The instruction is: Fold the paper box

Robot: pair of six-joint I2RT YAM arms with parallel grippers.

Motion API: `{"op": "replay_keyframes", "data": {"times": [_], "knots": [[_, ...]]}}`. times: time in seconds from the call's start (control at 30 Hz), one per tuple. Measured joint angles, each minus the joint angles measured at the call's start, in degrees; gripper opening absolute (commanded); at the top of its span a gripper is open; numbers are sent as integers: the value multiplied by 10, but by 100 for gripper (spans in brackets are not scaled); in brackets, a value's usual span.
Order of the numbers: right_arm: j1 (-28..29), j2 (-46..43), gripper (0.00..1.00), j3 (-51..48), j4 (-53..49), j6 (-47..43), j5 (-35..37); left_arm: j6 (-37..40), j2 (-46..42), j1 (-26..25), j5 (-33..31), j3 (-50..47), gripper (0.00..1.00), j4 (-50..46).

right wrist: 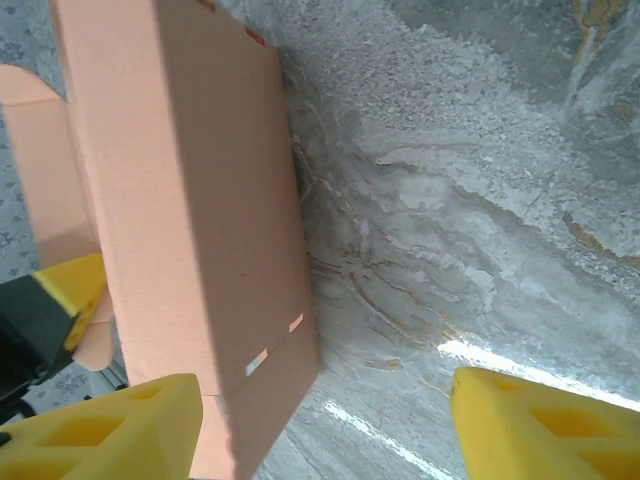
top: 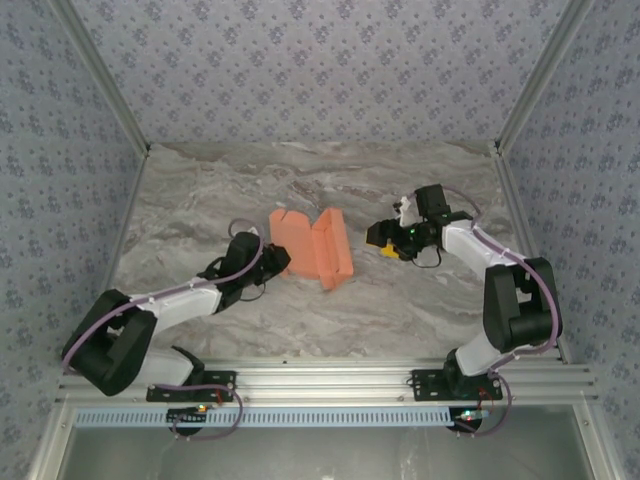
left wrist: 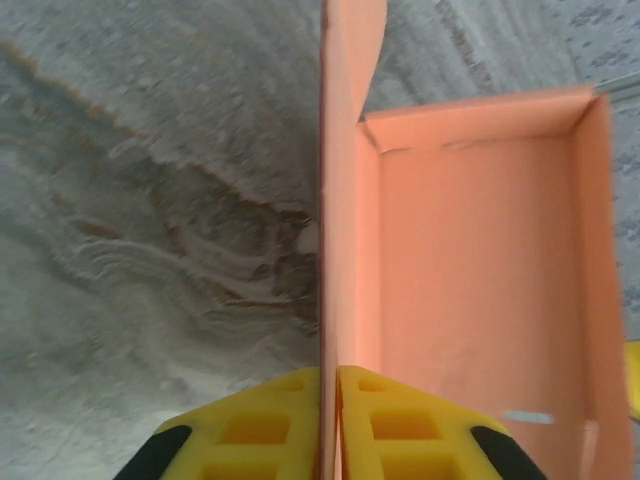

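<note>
The paper box [top: 330, 245] (long axis near-to-far) is pinched by the left jaws; the right jaws, apart, are poised just beside it.

no readable text, label, brand or number on the paper box [top: 325, 245]

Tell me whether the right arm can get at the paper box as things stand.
Probably yes. The right gripper is open and sits just beside the paper box, with bare table between them. The left gripper pinches the box's opposite wall, leaving this side free.
</note>
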Motion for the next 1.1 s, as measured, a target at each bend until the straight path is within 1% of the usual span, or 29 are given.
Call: {"op": "replay_keyframes", "data": {"times": [0.07,0.1,0.13,0.2,0.23,0.27,0.3,0.33,0.37,0.47,0.53,0.6,0.7,0.77,0.8,0.83,0.87,0.93,1.0,1.03,1.1], "knots": [[2,-2,69,0,10,2,-3,-1,10,0,-2,-10,26,4],[3,-3,69,0,14,2,-4,-2,16,0,-2,-13,35,3],[3,-5,69,0,17,2,-4,-3,20,0,-2,-14,45,1],[3,-5,69,6,16,2,-4,-6,19,-2,-8,-15,61,-9],[5,-5,69,12,13,1,-3,-7,14,-6,-19,-15,69,-19],[6,-5,66,19,9,-1,-3,-8,2,-12,-32,-15,73,-40],[9,-5,61,31,3,-7,0,-7,-20,-20,-50,-15,76,-67],[15,-5,60,43,-5,-14,8,-4,-50,-27,-69,-15,77,-96],[21,-5,60,54,-13,-24,18,0,-77,-32,-83,-15,82,-118],[60,-5,59,91,-41,-63,85,25,-184,-37,-135,-15,83,-190],[87,-10,59,96,-43,-85,121,60,-261,-37,-168,-15,84,-233],[108,-17,58,94,-47,-104,140,104,-322,-37,-193,-15,83,-258],[119,-38,59,90,-51,-131,170,182,-367,-37,-222,-15,84,-260],[120,-60,59,89,-54,-149,194,253,-355,-37,-222,-15,86,-227],[119,-73,59,89,-54,-157,207,302,-334,-37,-212,-15,90,-199],[117,-87,59,89,-54,-162,220,358,-300,-37,-195,-16,91,-163],[115,-99,58,89,-53,-165,230,395,-270,-37,-182,-16,91,-133],[107,-125,59,89,-51,-169,245,476,-180,-35,-148,-16,91,-58],[94,-147,57,86,-38,-168,251,534,-95,-23,-99,-19,91,15],[87,-159,56,81,-28,-167,251,561,-57,-9,-63,-21,90,51],[73,-180,55,72,-16,-161,250,606,2,26,5,-15,89,94]]}}
